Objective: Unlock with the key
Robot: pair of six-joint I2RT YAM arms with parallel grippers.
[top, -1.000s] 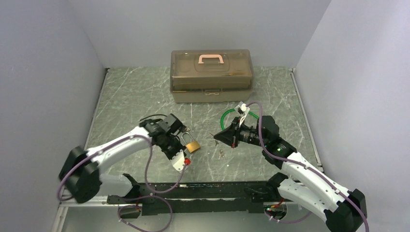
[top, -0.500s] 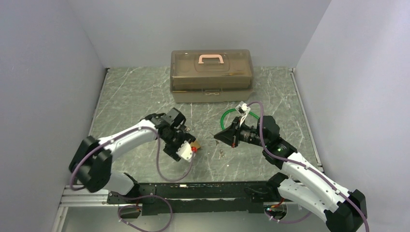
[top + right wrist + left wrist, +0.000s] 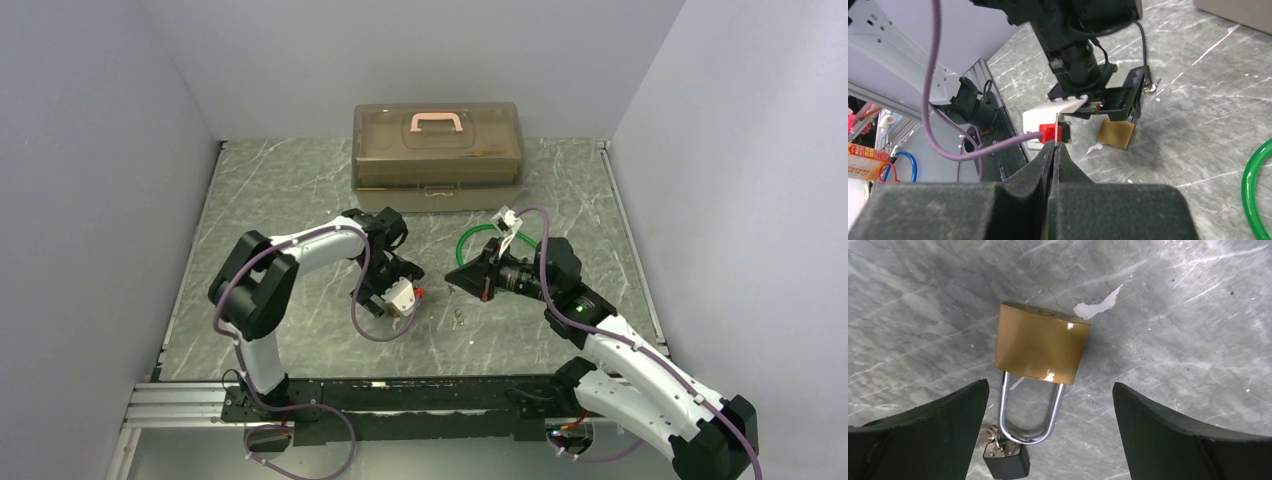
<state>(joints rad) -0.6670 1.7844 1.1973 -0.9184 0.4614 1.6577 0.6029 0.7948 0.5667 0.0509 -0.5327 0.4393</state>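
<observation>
Left pincer (image 3: 1049, 386) spread wide, brass padlock (image 3: 1040, 347) lying loose between its jaws

1. Left wrist view: left fingers (image 3: 923, 432) cut off by bottom + side edges; only inner faces show.
2. Same view: small black padlock beside the brass padlock's shackle, cut by bottom edge.
3. Top view: padlock almost wholly hidden under left fingers.
4. Right wrist view: padlock partly behind left fingers, shackle not visible.
5. Right fingers (image 3: 1030, 172): thin pale sliver (image 3: 1054, 134) at the tips, too thin to ID.
6. Top view: small metal bits (image 3: 458, 320) on tabletop (image 3: 280, 200), too small to ID.
7. Right wrist view: green loop (image 3: 1259, 192) cut by right edge; box (image 3: 1235, 10) shows only a corner, top right.
</observation>
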